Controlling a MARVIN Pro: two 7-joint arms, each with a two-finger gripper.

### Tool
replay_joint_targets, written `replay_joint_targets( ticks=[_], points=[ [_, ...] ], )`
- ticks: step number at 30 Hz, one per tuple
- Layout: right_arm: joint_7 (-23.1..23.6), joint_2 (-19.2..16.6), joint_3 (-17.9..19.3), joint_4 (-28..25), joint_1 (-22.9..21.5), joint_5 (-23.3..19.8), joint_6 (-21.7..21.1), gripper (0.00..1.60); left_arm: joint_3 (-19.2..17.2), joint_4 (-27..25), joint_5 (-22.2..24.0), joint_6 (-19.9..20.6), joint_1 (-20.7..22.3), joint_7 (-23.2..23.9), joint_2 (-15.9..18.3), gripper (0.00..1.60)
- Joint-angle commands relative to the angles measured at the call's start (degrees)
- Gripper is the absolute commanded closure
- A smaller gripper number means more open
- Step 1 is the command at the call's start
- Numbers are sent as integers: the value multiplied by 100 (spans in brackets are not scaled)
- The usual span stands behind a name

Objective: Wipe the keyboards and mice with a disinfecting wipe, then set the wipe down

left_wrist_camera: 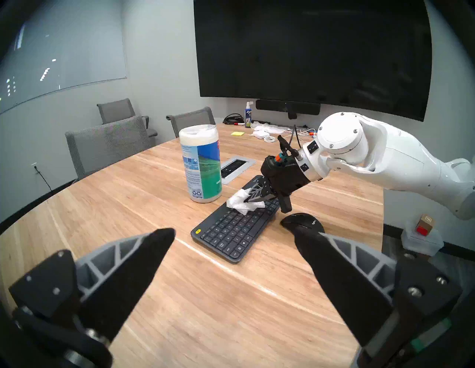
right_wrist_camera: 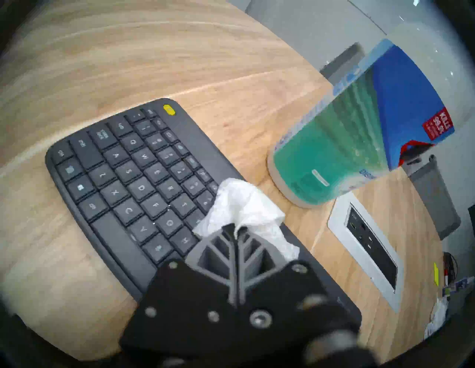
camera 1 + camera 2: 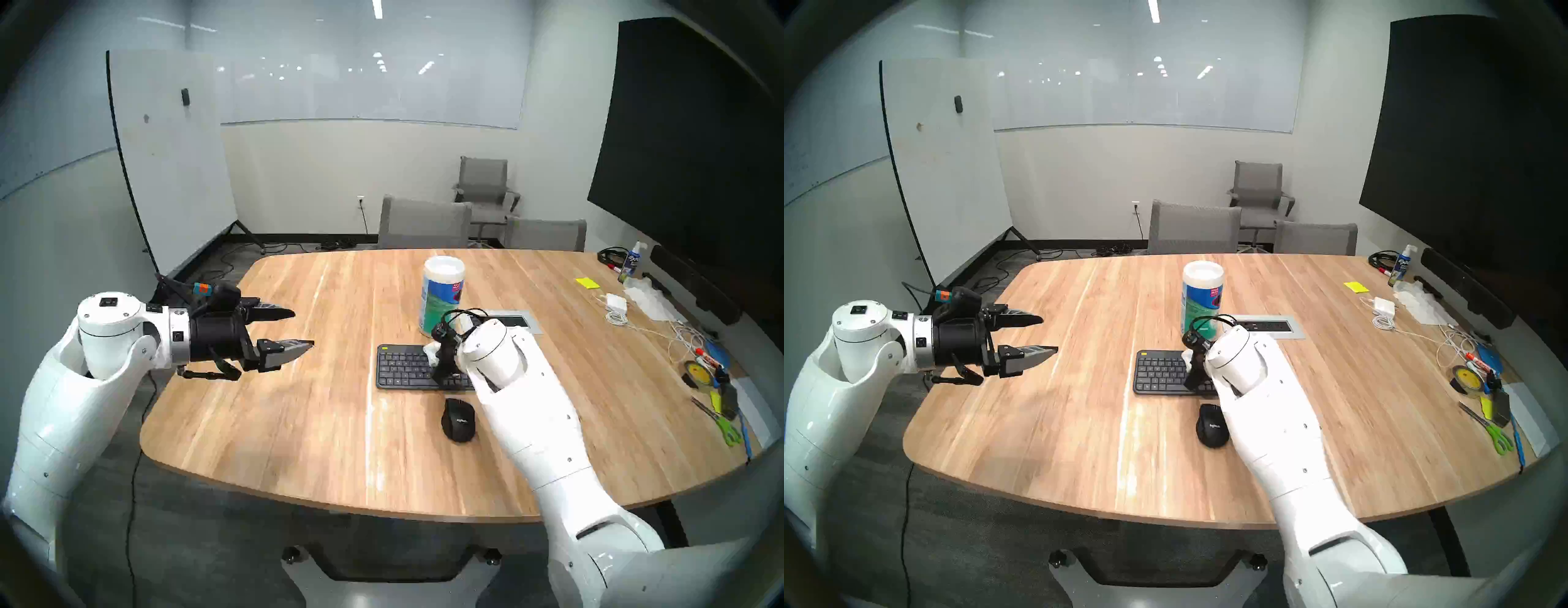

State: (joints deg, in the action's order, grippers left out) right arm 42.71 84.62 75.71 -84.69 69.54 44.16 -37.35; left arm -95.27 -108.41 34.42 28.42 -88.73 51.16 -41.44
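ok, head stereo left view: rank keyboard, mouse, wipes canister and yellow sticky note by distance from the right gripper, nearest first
1. Keyboard: directly under the right gripper, whose fingers pinch the wipe over its keys.
2. Mouse: just in front of the keyboard, toward the robot. The wipes canister, just behind the keyboard, is too close to call against it.
3. Yellow sticky note: far right of the table.

Office meeting room. Rounded wooden conference table with grey mesh chairs (image 3: 424, 223) at far side, inset power-and-port panel (image 3: 1269, 326), big dark wall screen (image 1: 308, 51) over video bar (image 1: 288, 107), rolling whiteboard (image 3: 169, 161), glass board (image 3: 1144, 89) on wall.
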Motion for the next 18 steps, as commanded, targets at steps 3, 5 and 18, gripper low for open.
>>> replay_joint_targets(
  ticks=[3, 5, 18],
  points=[
    [146, -39, -94, -668, 323, 19, -106, 160, -59, -46, 39, -3, 29, 0, -11, 0],
    [207, -48, -109, -749, 359, 16, -129, 160, -59, -46, 39, -3, 29, 0, -10, 0],
    [523, -280, 28, -1326, 670, -103, -205, 160, -58, -45, 39, -3, 30, 0, -10, 0]
  ],
)
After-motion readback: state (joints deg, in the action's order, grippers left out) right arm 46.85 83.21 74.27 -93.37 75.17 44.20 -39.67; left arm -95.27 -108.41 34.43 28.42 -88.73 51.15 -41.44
